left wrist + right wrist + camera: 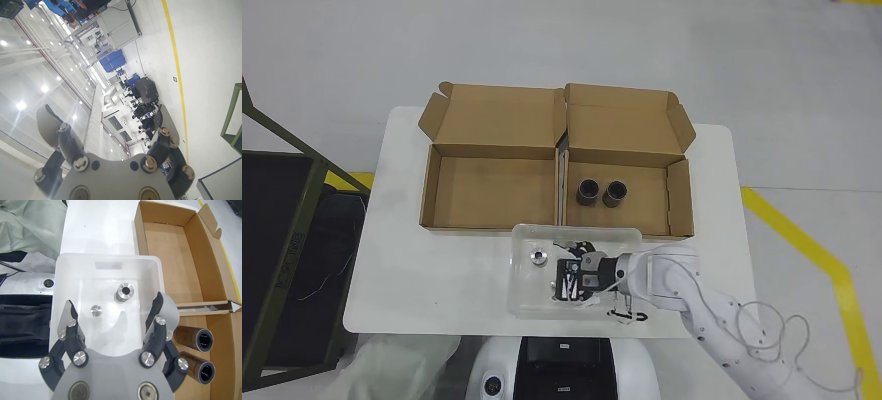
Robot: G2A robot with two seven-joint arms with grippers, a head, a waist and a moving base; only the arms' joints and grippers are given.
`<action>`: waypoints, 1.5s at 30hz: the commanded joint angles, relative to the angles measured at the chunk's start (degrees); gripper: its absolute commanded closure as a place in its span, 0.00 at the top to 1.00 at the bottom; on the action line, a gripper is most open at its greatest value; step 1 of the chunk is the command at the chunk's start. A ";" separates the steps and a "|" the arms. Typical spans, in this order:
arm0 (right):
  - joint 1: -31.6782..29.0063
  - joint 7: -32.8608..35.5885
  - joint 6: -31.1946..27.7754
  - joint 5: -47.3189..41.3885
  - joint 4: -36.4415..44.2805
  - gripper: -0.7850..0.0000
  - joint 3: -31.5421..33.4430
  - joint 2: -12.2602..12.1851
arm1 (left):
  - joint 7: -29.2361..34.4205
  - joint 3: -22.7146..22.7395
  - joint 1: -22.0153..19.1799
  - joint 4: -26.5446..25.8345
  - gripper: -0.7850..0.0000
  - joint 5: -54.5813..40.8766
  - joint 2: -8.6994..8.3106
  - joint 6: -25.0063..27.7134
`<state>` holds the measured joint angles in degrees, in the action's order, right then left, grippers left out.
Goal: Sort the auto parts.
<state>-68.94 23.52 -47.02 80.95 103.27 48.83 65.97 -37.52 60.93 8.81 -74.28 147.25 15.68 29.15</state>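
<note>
A pick from the near translucent white plastic bin (107, 256) appears to be the step in hand: the right gripper (114, 300) hangs over it, fingers spread and empty. Next it likely must drop and close squarely on the silver metal bushing (124, 292) or the small silver stud (96, 310) beside it. The far-right cardboard box (642, 195) holds two dark cylindrical bearings (589, 190); the far-left cardboard box (492, 190) holds nothing. The left gripper (103, 109), also spread, grips nothing.
</note>
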 commanded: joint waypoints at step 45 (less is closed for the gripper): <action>6.56 0.05 0.38 1.17 -14.69 0.18 -10.50 3.00 | 0.00 0.00 0.00 0.00 1.00 0.00 0.00 0.00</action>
<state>-62.43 23.64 -46.78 82.12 88.59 38.27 68.96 -37.52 60.93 8.81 -74.28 147.25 15.68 29.15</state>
